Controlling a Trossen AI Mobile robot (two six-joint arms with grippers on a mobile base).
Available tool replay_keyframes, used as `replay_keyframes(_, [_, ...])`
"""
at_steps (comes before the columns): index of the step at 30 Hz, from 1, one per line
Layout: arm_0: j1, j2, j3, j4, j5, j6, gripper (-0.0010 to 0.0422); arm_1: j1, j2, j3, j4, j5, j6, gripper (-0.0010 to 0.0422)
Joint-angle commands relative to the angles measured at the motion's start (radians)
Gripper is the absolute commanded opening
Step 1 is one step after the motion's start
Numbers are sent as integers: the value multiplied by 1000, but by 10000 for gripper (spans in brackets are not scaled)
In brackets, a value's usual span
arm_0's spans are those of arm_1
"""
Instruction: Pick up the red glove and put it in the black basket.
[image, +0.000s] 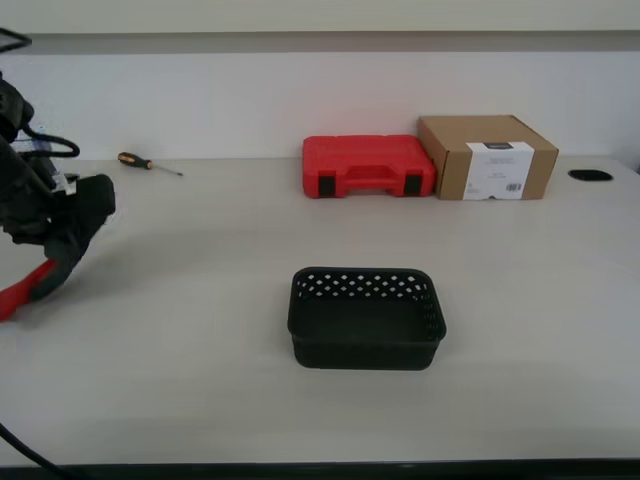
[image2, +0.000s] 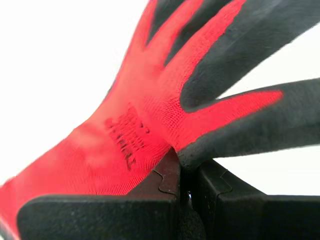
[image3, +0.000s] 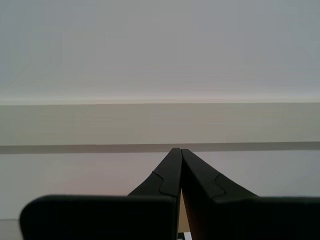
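One red glove (image2: 135, 135), knitted with dark grey coated fingers and palm, hung pinched in my first end effector (image2: 181, 155) at the exterior view's left, above the table (image: 180, 330). Its red cuff drooped low. The black basket (image: 366, 318) sat well apart, mid-table. My second end effector (image3: 178, 150) was closed on nothing.

my first gripper (image2: 180, 155) jaws pinched together, my second gripper (image3: 179, 152) jaws closed
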Motion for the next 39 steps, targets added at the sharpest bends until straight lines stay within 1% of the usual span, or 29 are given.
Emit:
replay_keyframes(1, [1, 0, 2, 3, 0, 3, 0, -11, -113, -21, -18, 6, 0, -1])
replay_keyframes(5, [1, 0, 2, 2, 0, 3, 0, -52, -230, -79, -35, 10, -21, -1])
replay_keyframes(11, [1, 0, 2, 1, 0, 3, 0, -181, -339, -171, -40, 13, -71, -1])
replay_keyframes(15, [1, 0, 2, 2, 0, 3, 0, -301, -412, -208, -55, 14, -131, -1])
replay_keyframes(18, [1, 0, 2, 2, 0, 3, 0, -395, -474, -208, -70, 41, -178, -1])
replay_keyframes(23, [1, 0, 2, 2, 0, 3, 0, -564, -568, -206, -81, 37, -257, -1])
replay_keyframes(31, [1, 0, 2, 2, 0, 3, 0, -789, -595, -165, -96, 34, -353, -1])
replay_keyframes(34, [1, 0, 2, 2, 0, 3, 0, -893, -596, -135, -96, 30, -394, -1])
replay_keyframes(37, [1, 0, 2, 2, 0, 3, 0, -965, -596, -110, -97, -6, -406, -1])
replay_keyframes(39, [1, 0, 2, 1, 0, 3, 0, -1007, -591, -102, -97, -10, -422, -1])
